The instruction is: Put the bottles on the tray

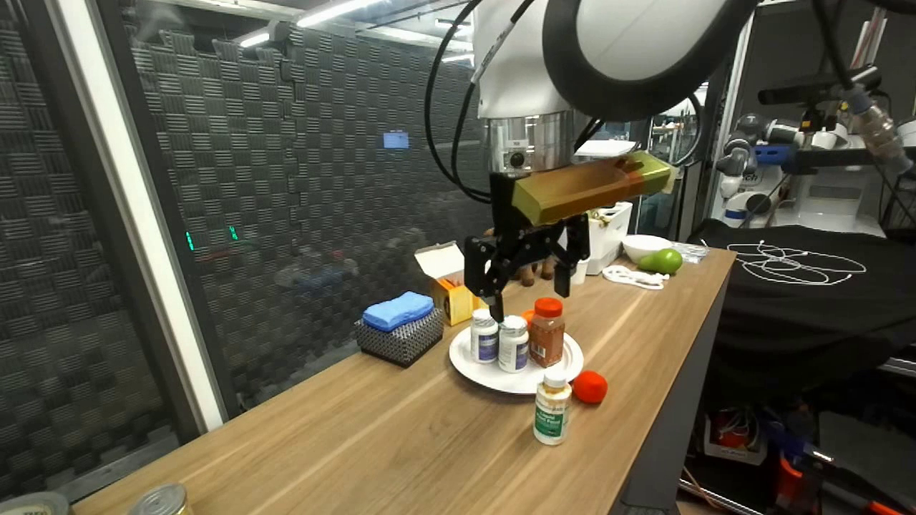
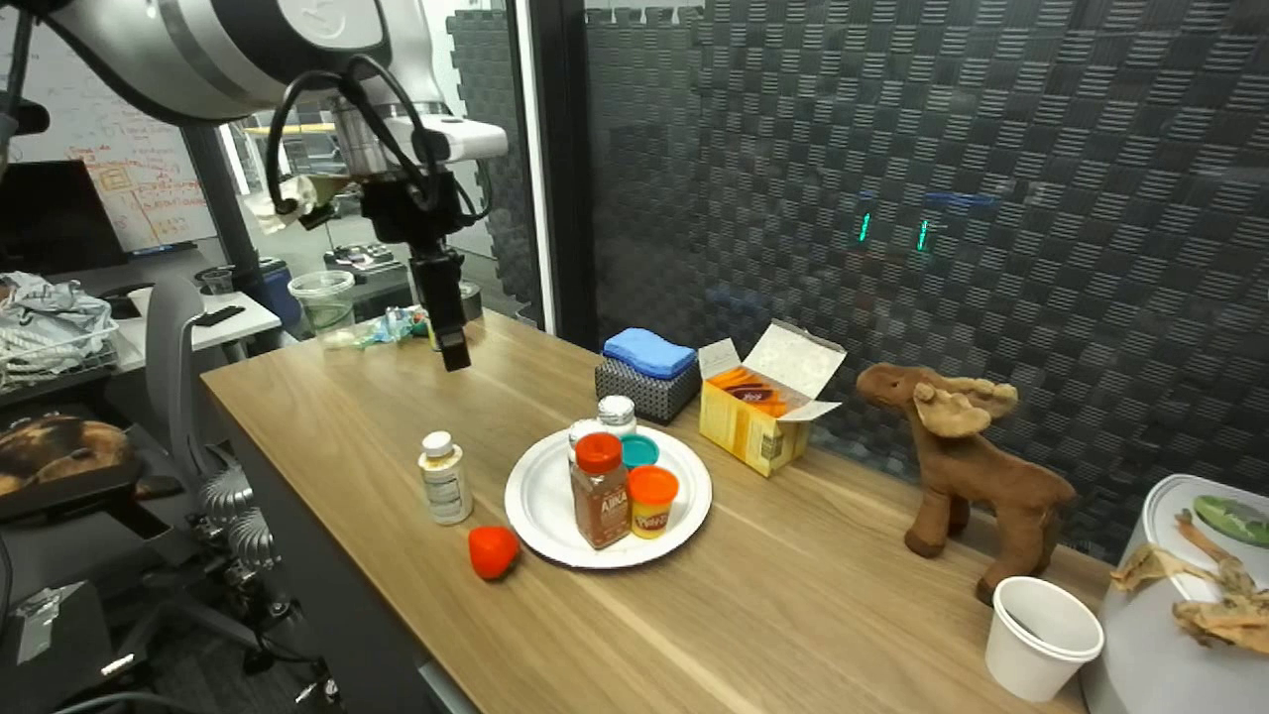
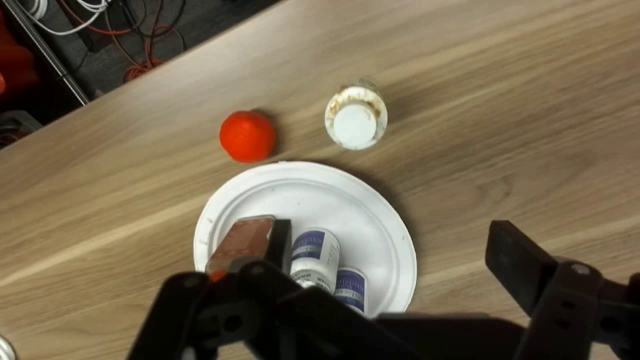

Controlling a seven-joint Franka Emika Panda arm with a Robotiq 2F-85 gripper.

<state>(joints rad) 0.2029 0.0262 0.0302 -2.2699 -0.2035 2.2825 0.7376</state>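
Note:
The white plate stands on the wooden table; it also shows in the wrist view. On it stand two white bottles with purple labels and a red-capped bottle with brown-red contents. A white-capped bottle with a green label stands upright on the table beside the plate; it shows in both exterior views and the wrist view. My gripper is open and empty above the table. In the wrist view one finger partly hides the plate's bottles.
A red round object lies beside the plate. An orange-lidded tub and a teal-lidded tub share the plate. Behind stand a dark box with a blue sponge, a yellow box and a toy moose. Cans stand at the near end.

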